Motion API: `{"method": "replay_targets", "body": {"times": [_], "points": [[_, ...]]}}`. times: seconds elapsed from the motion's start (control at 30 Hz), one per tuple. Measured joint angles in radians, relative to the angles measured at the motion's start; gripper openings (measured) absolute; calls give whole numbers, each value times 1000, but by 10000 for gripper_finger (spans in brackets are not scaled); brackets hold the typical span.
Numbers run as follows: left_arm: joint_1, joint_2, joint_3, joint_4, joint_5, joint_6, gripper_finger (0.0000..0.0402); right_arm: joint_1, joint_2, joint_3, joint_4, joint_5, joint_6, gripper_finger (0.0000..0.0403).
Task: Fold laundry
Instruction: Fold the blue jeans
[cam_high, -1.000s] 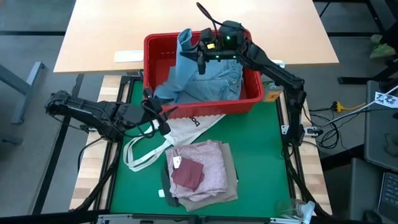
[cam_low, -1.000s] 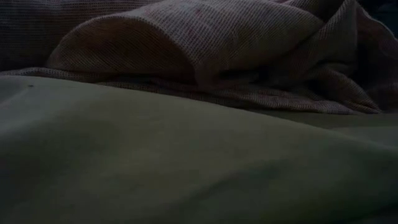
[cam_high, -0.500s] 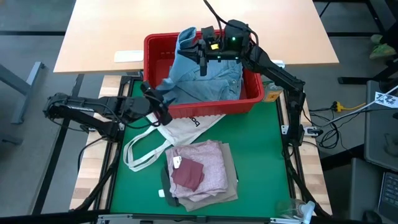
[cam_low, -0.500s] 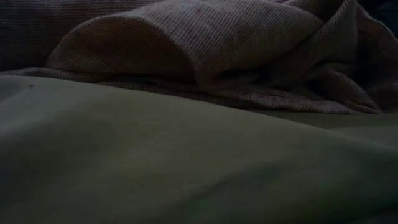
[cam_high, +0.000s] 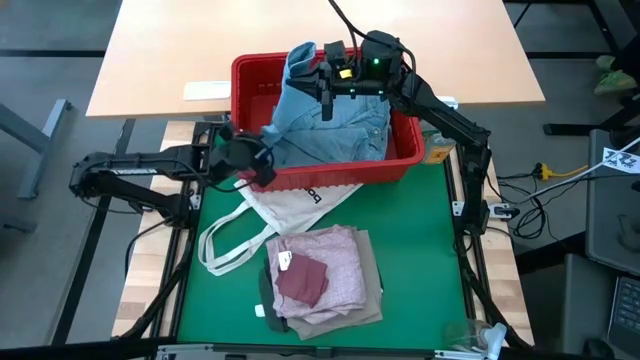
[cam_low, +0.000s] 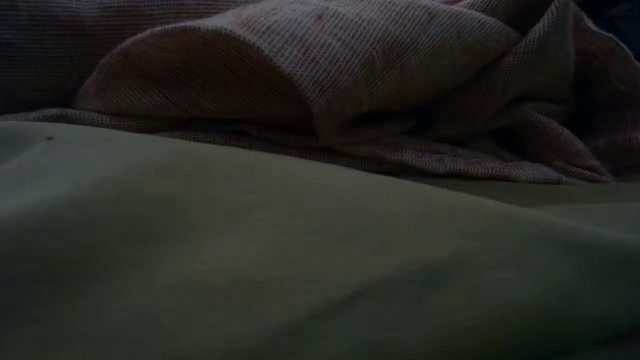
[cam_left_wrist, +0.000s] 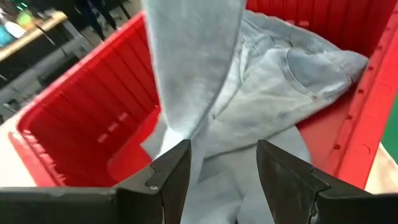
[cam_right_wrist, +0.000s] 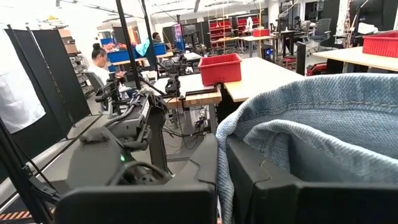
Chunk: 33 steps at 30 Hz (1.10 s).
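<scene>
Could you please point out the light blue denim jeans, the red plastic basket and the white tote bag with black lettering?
light blue denim jeans (cam_high: 335, 135), high view, on the crumpled middle.
red plastic basket (cam_high: 262, 72), high view, on its far rim.
white tote bag with black lettering (cam_high: 300, 207), high view, on the flat body.

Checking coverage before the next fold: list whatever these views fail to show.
- Low view: folded pile blocks the lens; arms and red basket unseen.
- High view: pink top covers the garments beneath.
- High view: tote bag lettering partly under the basket.
- Right wrist view: jeans fill the frame.

Right gripper (cam_high: 322, 95) apparently lifts jeans (cam_high: 330, 135) — basket (cam_high: 250, 72).
</scene>
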Motion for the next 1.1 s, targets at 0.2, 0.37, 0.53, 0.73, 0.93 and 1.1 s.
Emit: {"method": "replay_targets", "body": {"times": [0.2,0.37,0.53,0.73,0.93,1.1], "points": [[76,92,0,41,41,29,176,0,0,0,3,0,0,15],[145,172,0,202,-39,122,176,0,0,0,3,0,0,13],[193,216,0,341,28,230,167,0,0,0,3,-1,0,16],[212,216,0,341,33,223,83,0,0,0,3,-1,0,16],[215,205,0,335,27,238,11,0,0,0,-2,18,0,34],[237,204,0,317,-1,240,8,0,0,0,-17,26,-16,55]]}}
